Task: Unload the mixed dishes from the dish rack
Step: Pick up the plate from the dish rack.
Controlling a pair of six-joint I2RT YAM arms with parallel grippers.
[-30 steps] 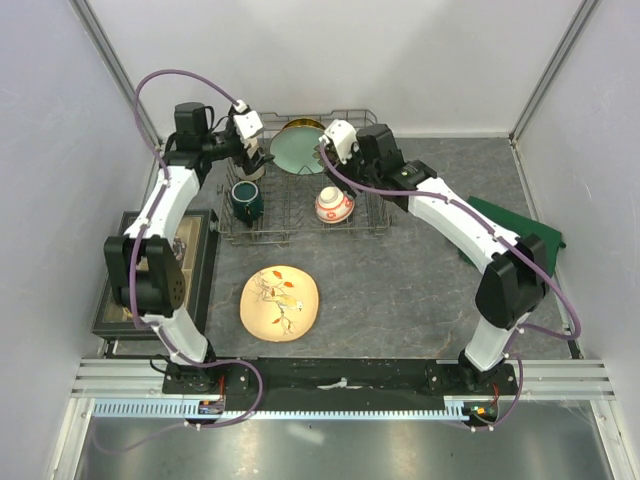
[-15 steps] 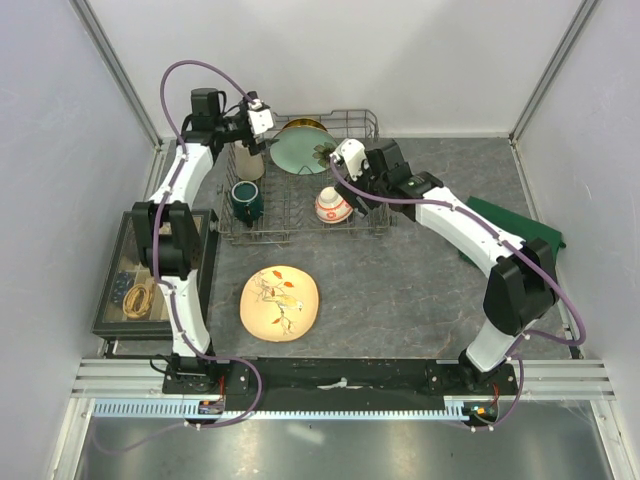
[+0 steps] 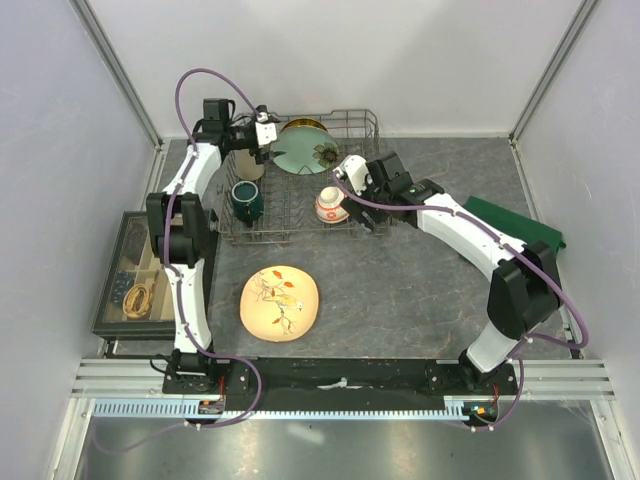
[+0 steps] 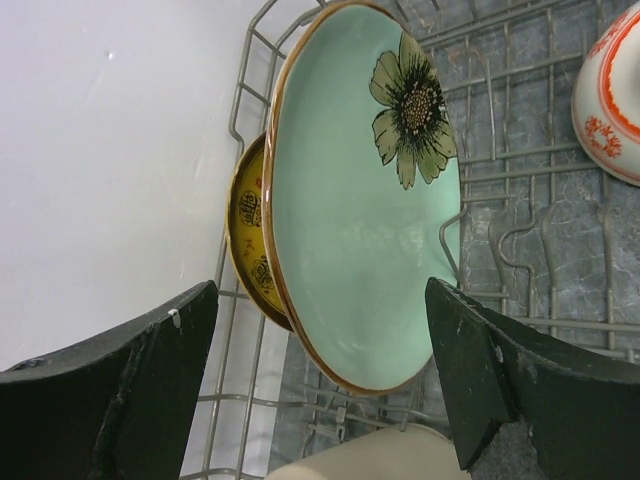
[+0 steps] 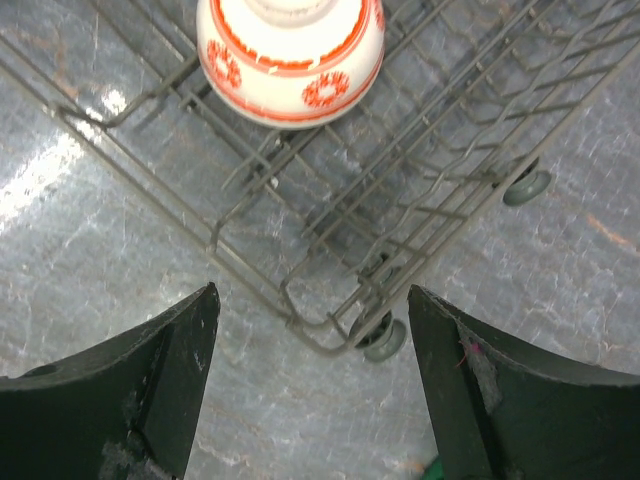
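Here the left gripper (image 4: 320, 290) and right gripper (image 5: 312, 295) are hanging released over the dish rack (image 3: 300, 215); a skewed pinch on the green plate (image 4: 350, 230) could topple the yellow plate (image 4: 250, 240) behind.

- The left arm (image 3: 186, 225) stands tall from its base at the near edge and reaches far forward, with its forearm turned inward toward the centre.
- The left gripper (image 3: 273, 140) points to the robot's right. Its jaws are spread wide, and both dark fingers (image 4: 140, 385) are well apart in the left wrist view.
- The right arm (image 3: 470, 232) extends forward and inward, with its elbow out to the right.
- The right gripper (image 3: 341, 186) is angled downward with its jaws wide apart. Its two fingers (image 5: 150, 385) frame the right wrist view.
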